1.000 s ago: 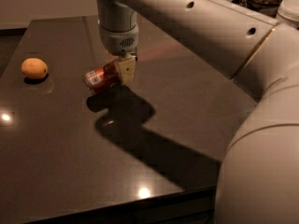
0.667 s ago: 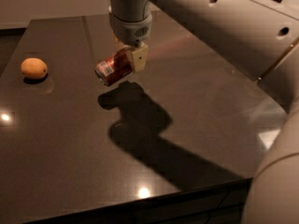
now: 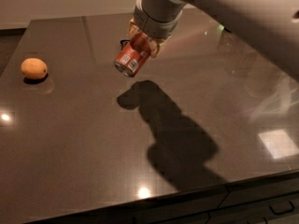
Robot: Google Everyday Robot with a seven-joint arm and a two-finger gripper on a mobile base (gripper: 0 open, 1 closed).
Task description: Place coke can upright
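Note:
The coke can (image 3: 131,59) is red-orange with white lettering and a silver end. It hangs tilted in the air above the dark table (image 3: 84,139), its silver end pointing down and to the left. My gripper (image 3: 144,43) is shut on the can's upper part and holds it well above the tabletop at the back middle. The can's shadow lies on the table below and to the right of it.
A round orange fruit (image 3: 34,68) sits on the table at the left. A small dark object (image 3: 124,43) lies on the table just behind the can. My white arm fills the upper right. The table's front edge runs along the bottom, with drawers below.
The gripper has carried the coke can farther up and right. The can has turned from hanging tilted to pointing more steeply down.

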